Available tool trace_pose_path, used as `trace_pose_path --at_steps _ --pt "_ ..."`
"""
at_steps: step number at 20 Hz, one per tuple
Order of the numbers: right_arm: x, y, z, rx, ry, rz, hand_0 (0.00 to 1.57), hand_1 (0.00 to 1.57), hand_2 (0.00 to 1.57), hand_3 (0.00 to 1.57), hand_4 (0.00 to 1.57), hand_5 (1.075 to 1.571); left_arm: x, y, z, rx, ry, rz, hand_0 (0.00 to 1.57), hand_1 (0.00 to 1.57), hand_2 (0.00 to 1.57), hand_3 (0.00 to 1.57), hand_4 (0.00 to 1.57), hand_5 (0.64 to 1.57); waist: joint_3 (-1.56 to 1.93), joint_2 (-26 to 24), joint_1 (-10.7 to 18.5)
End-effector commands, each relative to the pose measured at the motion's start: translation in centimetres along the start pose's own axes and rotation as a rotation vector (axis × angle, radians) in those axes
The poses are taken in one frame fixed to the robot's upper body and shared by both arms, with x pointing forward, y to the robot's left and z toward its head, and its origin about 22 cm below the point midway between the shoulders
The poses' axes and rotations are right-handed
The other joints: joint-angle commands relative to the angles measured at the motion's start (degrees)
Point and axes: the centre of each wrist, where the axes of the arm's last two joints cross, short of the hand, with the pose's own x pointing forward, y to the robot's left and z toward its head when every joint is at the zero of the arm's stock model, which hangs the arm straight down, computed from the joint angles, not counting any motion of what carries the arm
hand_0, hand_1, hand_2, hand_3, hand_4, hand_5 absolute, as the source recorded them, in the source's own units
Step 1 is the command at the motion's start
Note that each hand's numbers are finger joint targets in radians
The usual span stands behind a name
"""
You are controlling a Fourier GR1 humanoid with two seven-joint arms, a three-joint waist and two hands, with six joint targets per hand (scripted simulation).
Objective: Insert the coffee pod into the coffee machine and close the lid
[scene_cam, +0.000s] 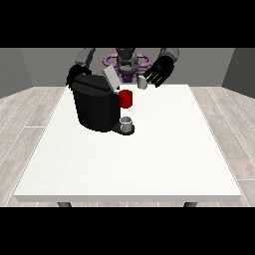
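Table [149,164]: white; its near half lies bare before me.
Cup [127,122]: small and grey, on the coffee machine's tray, near the middle of the table's width as the view shows it.
Coffee machine [94,107]: black, upright, its grey lid [110,78] tilted up and open.
Red thing at the machine [126,98]: just above the cup, at the machine's front.
Coffee pod [143,82]: grey, near the table's far edge, just beside my fingers; whether on the table or lifted I cannot tell.
Robot hand at the view's right [158,72]: released, fingers spread, above the far edge.
Robot hand at the view's left [74,74]: behind the machine, fingers hidden, so I cannot tell its state.
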Motion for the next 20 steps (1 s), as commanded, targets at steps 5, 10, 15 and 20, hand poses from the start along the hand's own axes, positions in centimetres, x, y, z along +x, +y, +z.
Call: trace_pose_path --at_steps 5,10,15,20 --pt "3.2 1.7 -0.7 0.028 -0.054 0.007 0.0 0.0 0.0 0.0 0.51 1.571 1.0 3.9 -0.6 0.097 -0.032 -0.021 1.28 1.28 1.34 1.28 0.52 1.571 -0.01 3.9 -4.3" --pt "3.3 1.2 -1.5 -0.005 -0.063 0.036 0.0 0.0 0.0 0.0 0.54 1.571 4.1 2.1 -2.0 0.062 -0.022 -0.022 1.26 1.26 1.3 1.24 0.49 1.571 0.01 3.4 -3.2" --pt "4.4 -0.5 -2.0 -0.008 -0.109 0.046 0.0 0.0 0.0 0.0 0.48 1.571 3.6 3.3 -1.9 0.076 -0.024 -0.014 1.31 1.31 1.33 1.23 0.49 1.571 0.01 6.3 -4.6" --pt "2.8 -1.7 -1.4 -0.05 -0.036 0.039 0.0 0.0 0.0 0.0 0.48 1.571 3.7 2.0 -2.0 0.015 -0.031 -0.009 1.32 1.32 1.33 1.23 0.51 1.571 0.02 3.6 -2.4"
